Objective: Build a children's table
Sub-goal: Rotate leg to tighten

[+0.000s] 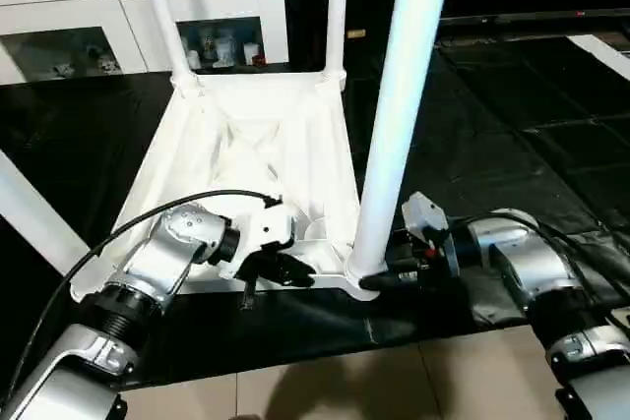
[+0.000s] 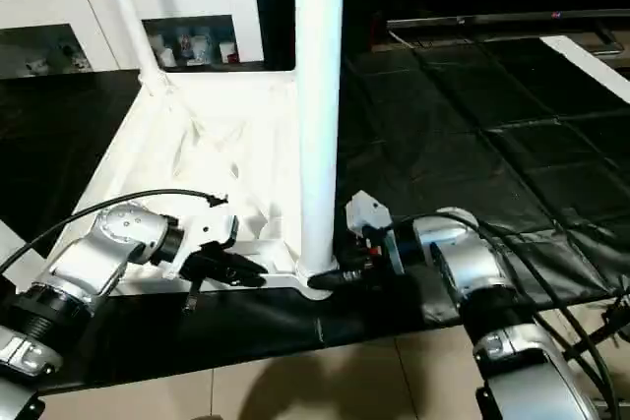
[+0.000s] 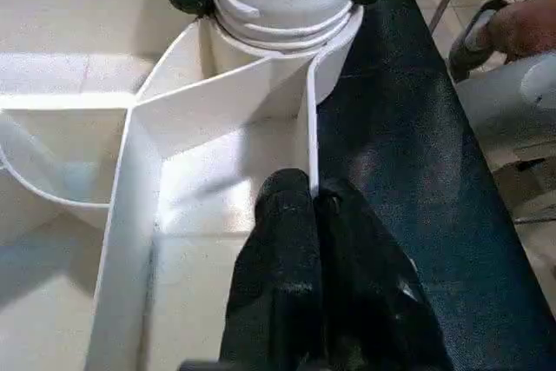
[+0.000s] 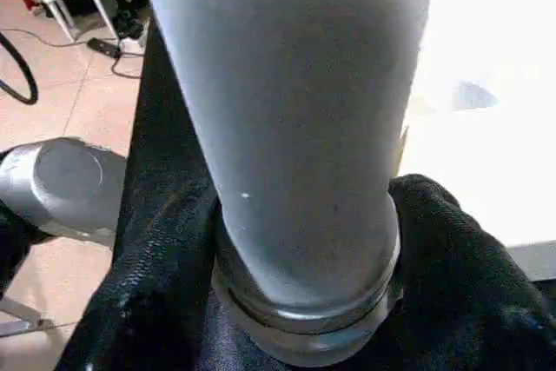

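Here the right gripper (image 2: pixel 325 280) clasps the upright leg (image 2: pixel 319 95) at its socket; left gripper (image 1: pixel 285 270) clenched beside.

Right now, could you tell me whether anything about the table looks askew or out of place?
Nothing stands out. The tabletop lies upside down on the black mat with legs upright in its corner sockets. The right claw straddles the near leg at its base; the left claw pinches the rim.

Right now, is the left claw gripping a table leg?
No: the left claw is pinched shut on the upturned tabletop's rim, while the right claw straddles the base of the near leg.
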